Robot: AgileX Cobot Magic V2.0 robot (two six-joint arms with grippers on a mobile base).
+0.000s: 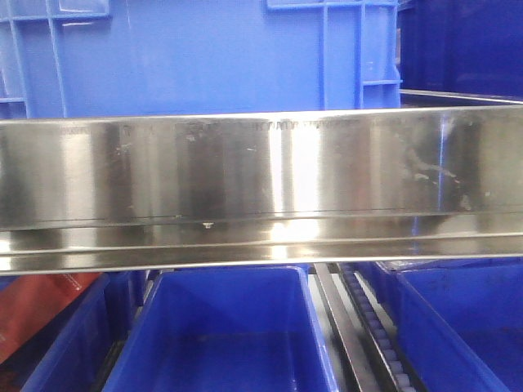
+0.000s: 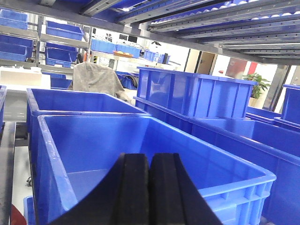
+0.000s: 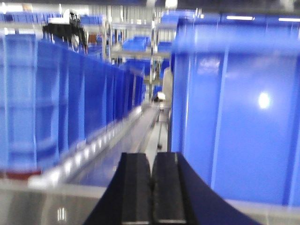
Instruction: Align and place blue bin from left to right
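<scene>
Left gripper (image 2: 149, 187) has its pads pressed together on nothing, over an open bin (image 2: 140, 154). Right gripper (image 3: 151, 192) likewise (view blurred). Beyond the steel shelf rail (image 1: 261, 188), the blue bin (image 1: 204, 53) stands at 12 o'clock.

Blue bin (image 1: 204, 57): bright-blue moulded plastic, smooth side wall with a soft sheen, raised ribs near the corners. Shelf rail (image 1: 261, 192) in the front view: polished metal, mirror-glossy, marked with smudges and fine scratches. Open bins (image 2: 154, 154) in the left wrist view: blue plastic, smooth, semi-gloss inner walls. Left gripper (image 2: 149, 190) and right gripper (image 3: 151, 192): pads of black matt material, rubber-like. Draped cover (image 2: 96, 79): grey-beige cloth, matt and creased.
</scene>
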